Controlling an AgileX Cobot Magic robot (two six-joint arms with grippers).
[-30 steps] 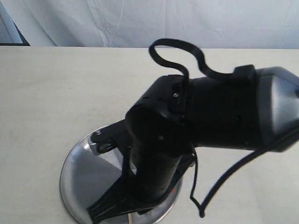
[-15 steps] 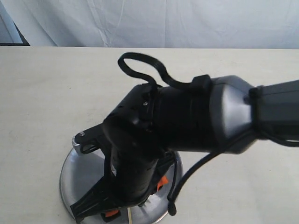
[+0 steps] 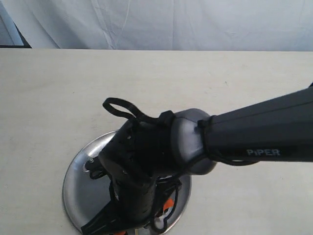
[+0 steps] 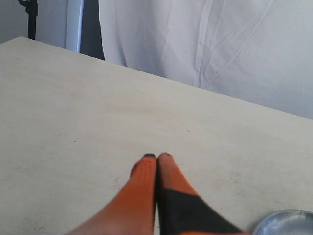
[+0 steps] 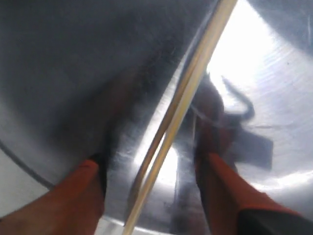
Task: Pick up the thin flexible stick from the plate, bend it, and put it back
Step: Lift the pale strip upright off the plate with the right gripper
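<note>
The thin flexible stick (image 5: 193, 73), pale cream, lies straight on the shiny silver plate (image 5: 73, 63) beside its own reflection. My right gripper (image 5: 149, 161) hangs open just above the plate, one orange finger (image 5: 80, 191) on each side of the stick, neither touching it. In the exterior view the right arm (image 3: 146, 161) reaches down over the plate (image 3: 76, 178) and hides most of the stick. Away from the plate, my left gripper (image 4: 156, 156) is shut on nothing above the bare table. An edge of the plate (image 4: 286, 223) shows in the left wrist view.
The plate sits near the front edge of a pale cream table (image 3: 58, 98). A white cloth backdrop (image 3: 171, 24) hangs behind the table. A black cable loop (image 3: 120, 107) sticks up from the right wrist.
The right arm has swung left and dropped towards the plate, so its wrist now sits low over the plate's middle. The bit of stick seen earlier at the plate's front still shows.
</note>
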